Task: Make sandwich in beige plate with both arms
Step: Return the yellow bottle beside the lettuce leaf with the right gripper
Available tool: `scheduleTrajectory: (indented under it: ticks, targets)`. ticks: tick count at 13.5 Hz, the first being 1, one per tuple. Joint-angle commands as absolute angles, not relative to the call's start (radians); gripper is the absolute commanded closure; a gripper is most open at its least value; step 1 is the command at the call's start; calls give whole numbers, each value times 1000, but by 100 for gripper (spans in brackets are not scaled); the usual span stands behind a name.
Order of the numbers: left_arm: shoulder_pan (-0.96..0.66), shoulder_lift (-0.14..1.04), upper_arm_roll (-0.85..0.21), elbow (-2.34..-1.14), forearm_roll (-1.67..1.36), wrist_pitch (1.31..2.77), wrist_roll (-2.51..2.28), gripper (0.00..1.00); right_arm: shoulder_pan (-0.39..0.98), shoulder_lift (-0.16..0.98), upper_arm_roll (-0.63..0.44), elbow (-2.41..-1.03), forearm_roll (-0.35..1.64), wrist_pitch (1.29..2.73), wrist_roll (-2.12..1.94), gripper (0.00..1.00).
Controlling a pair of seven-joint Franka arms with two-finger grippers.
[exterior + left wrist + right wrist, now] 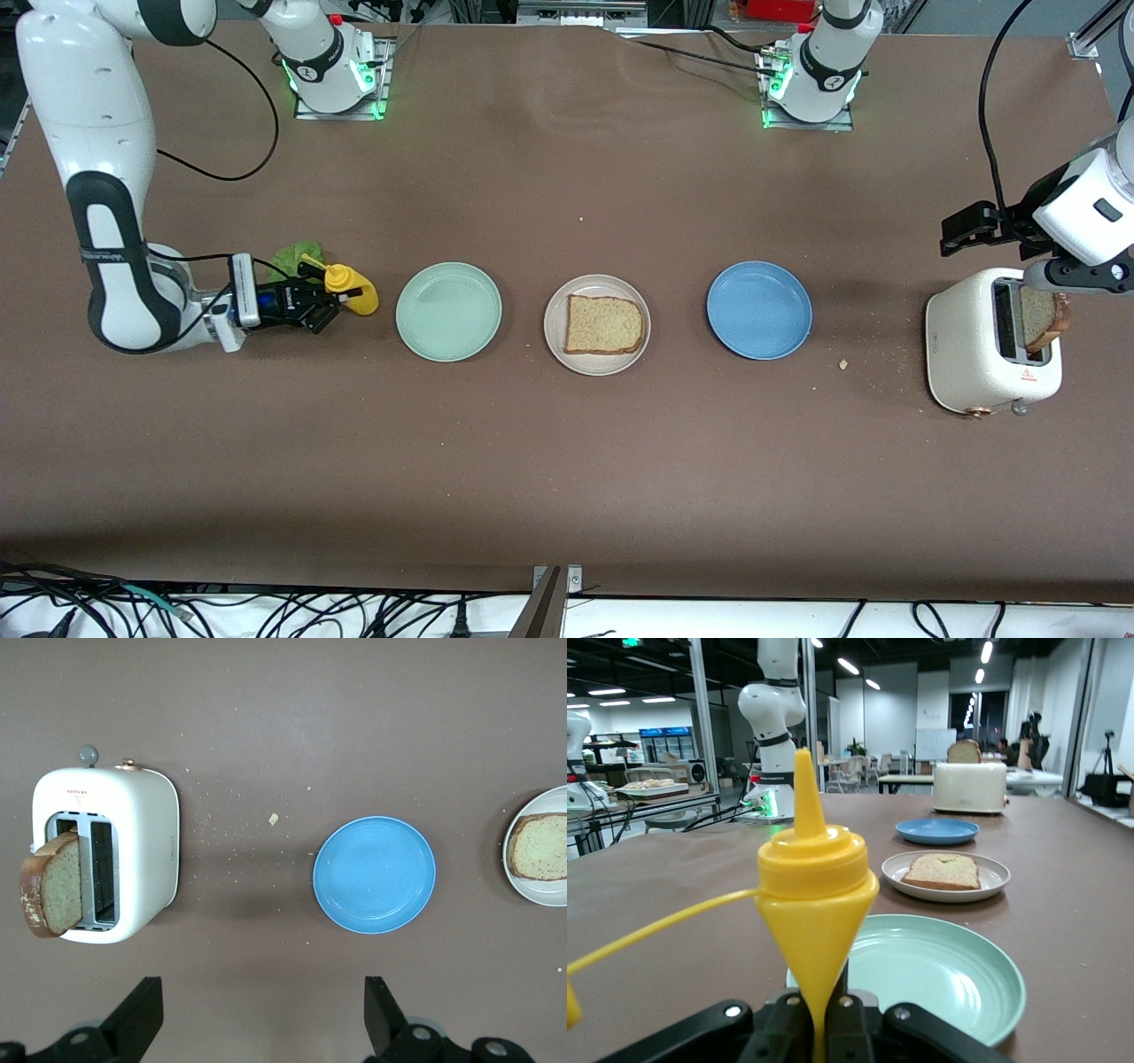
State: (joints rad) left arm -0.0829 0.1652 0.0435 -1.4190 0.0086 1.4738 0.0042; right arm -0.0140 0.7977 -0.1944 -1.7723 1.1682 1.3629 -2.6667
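Note:
The beige plate (554, 341) sits mid-table between two other plates, with one tan bread slice (604, 324) lying flat on it. A second slice (1044, 319) sticks up, tilted, out of the white toaster (974, 354) at the left arm's end. My left gripper (979, 226) hangs open and empty above the table beside the toaster; its wrist view shows the slice (55, 886) and the toaster (142, 842). My right gripper (330, 306) is shut on a yellow squeeze bottle (353, 288), low over the table at the right arm's end. The green lettuce (297, 257) lies just beside it.
A mint green plate (448, 311) lies between the bottle and the beige plate. A blue plate (759, 309) lies between the beige plate and the toaster. Crumbs (843, 363) dot the brown table near the toaster.

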Motion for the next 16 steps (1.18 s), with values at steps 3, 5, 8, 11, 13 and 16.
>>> scheduleTrajectory:
  ticks: [3,5,8,11,13,16]
  targets:
    - [-83,163,41,-1419,-8,1476,-6,0,-48,845,-179,-1761,1189,1324,-2726,100]
    - [-81,163,41,-1417,-8,1476,-6,0,-48,851,-181,-1761,1189,1351,-2726,100]
    - [-83,164,41,-1417,-8,1476,-6,0,-51,853,-181,-1756,1206,1376,-2724,1]
    - [-84,169,41,-1417,-8,1476,-6,0,-60,848,-193,-1747,1209,1379,-2717,0]
    - [-86,169,41,-1417,-8,1476,-6,0,-48,847,-241,-1727,1191,1382,-2709,0]
    - [-87,169,41,-1416,-8,1476,-11,0,-41,813,-311,-1645,1048,1399,-2591,0]
